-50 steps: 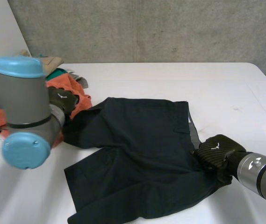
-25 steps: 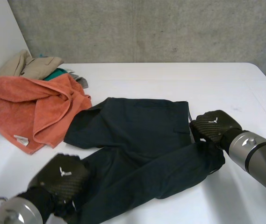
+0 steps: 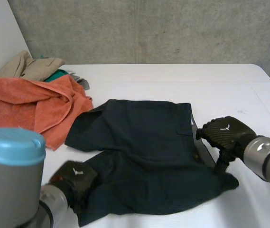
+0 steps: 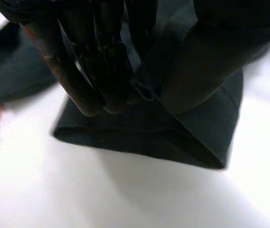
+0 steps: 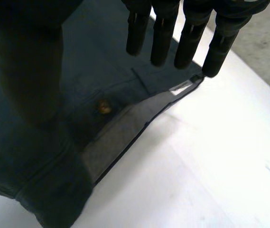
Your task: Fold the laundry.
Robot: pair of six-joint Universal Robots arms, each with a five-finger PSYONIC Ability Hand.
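Head view, largest first: white table (image 3: pixel 172 80), and across its near half a pair of dark navy shorts (image 3: pixel 144 137), waistband (image 3: pixel 193 135) at the right hand (image 3: pixel 225 133), legs reaching away toward the left hand (image 3: pixel 75 178). Long axis therefore crosswise, hand to hand. Far leg flat and fairly smooth; near leg bunched and doubled over on itself, rumpled along the near edge. Beside the far leg's hem, touching or nearly so, an orange towel (image 3: pixel 35 104), with a beige garment (image 3: pixel 30 66) behind it, both unfolded.

Left wrist view: fingers (image 4: pixel 101 80) curled in against the thumb (image 4: pixel 206 66), pinching a raised fold of cloth at the near leg's end; under them a doubled flap lying on the table.

Right wrist view: fingers (image 5: pixel 163 33) straight and slightly apart, poised over the waistband's end, nothing clasped between them. Thumb seen in the head view reaching down to the cloth; pressing or not, impossible to tell. Beneath, waistband turned open: grey lining (image 5: pixel 120 133), small brass-coloured button (image 5: pixel 104 107), white label (image 5: pixel 180 87) at the corner.

Nearer the hem, then, the left hand; nearer the waist, the right. Judged from this, an early stage, cloth not yet squared. Probably needed next: drawing the pinched leg out flat along that axis, waist end held down.
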